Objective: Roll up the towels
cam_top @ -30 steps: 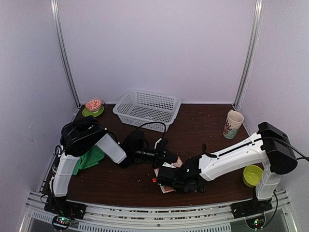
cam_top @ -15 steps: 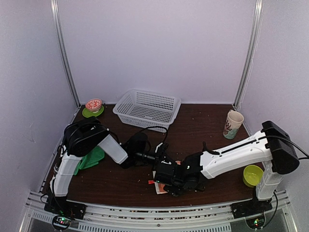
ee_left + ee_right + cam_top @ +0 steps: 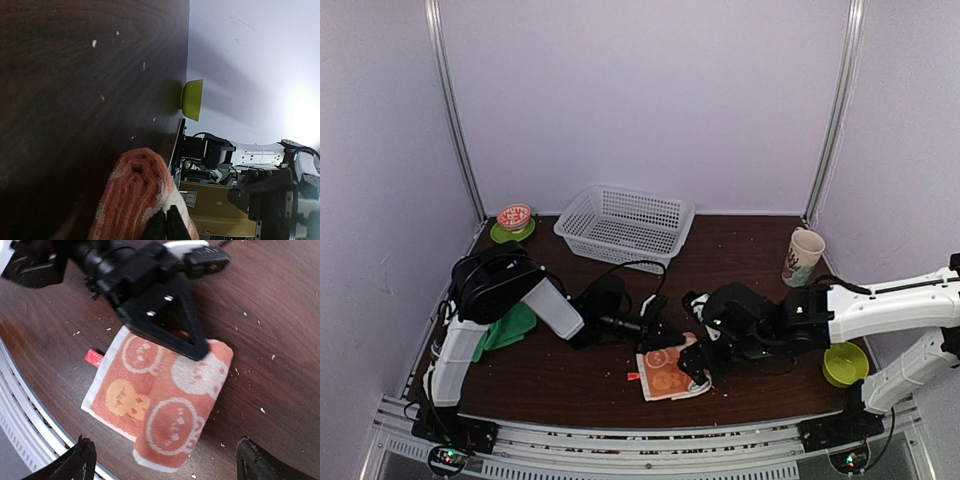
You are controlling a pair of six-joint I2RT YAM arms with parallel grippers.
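Nearest me, the orange towel [image 3: 668, 375] lies by the front edge of the table [image 3: 570, 385], half rolled, flat end toward the left. My right gripper [image 3: 165, 452] hangs over it, jaws spread wide, I'd say ready to take the roll. The left gripper [image 3: 166, 226] is pinched together on the roll's far end, likely pinning it against unrolling. The red tag [image 3: 94, 356] has no readable writing. Farther left, the green towel [image 3: 508, 328] lies bunched beside the left arm.

BODY | left arm [image 3: 552, 307]: white links, bulky black joint housings, looping black cable [image 3: 638, 264] | right arm [image 3: 880, 303]: same white shells, black joints, thin black lead on top | left tool [image 3: 166, 227]: black, triangular frame, small pale screws | right tool [image 3: 167, 462]: black, rounded fingertips [image 3: 84, 460] | bases [image 3: 447, 458]: black, green and red lights
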